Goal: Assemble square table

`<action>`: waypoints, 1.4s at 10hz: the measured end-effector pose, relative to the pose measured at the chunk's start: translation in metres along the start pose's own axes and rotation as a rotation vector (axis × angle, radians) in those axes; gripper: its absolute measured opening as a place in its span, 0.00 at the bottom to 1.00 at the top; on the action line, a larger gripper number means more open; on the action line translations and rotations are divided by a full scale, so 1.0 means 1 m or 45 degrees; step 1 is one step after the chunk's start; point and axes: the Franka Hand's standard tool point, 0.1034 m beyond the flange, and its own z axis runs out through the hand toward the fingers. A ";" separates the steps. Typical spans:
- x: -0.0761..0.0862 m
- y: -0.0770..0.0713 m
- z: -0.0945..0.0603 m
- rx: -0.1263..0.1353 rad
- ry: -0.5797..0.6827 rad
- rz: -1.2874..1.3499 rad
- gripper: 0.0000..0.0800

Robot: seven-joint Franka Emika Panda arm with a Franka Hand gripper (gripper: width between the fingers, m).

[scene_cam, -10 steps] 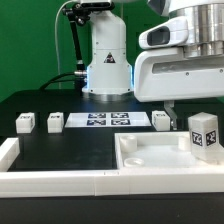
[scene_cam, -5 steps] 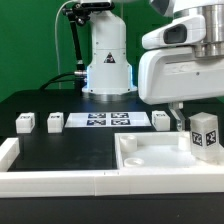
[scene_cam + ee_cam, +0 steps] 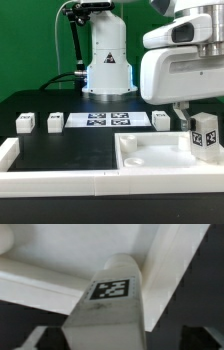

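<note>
claw [image 3: 197, 113]: jaws apart, straddling the upright leg. not clamped as far as the frames show
finger [image 3: 180, 114]: one shows in the exterior view, just beside the leg's top on the exterior view's left. the other is hidden
contact: cannot tell if either finger touches the leg. the wrist view shows a dark gap beside the leg on one side
leg [image 3: 205, 136]: upright in the panel's near corner on the exterior view's right, tag facing the camera
leg, wrist view [image 3: 110, 291]: seen from above, one tag on the near face, tucked in where two rim walls meet
panel [image 3: 150, 160]: flat on the worktop, rimmed side up, front right of the exterior view. the inside holds only the one leg
loose legs: three lie on the worktop in a row with the marker board. two [image 3: 25, 122] [image 3: 55, 122] are at its end on the exterior view's left, slightly apart. one [image 3: 161, 120] is just beside its other end, behind the panel's back rim
marker board [image 3: 105, 120]: flat on the worktop in front of the robot base
rail [image 3: 60, 181]: long white l-shape along the front edge. its short arm turns back at the exterior view's left, and the panel sits just behind its long arm
worktop [image 3: 80, 148]: black
robot base [image 3: 107, 55]: white, centre back, well apart from the panel
</note>
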 end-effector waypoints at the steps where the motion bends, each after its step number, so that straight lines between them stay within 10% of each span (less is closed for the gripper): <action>1: 0.000 0.000 0.000 0.000 0.000 0.000 0.46; 7: 0.000 0.000 0.001 0.001 -0.001 0.077 0.36; 14: -0.002 0.003 0.002 -0.024 0.020 0.977 0.36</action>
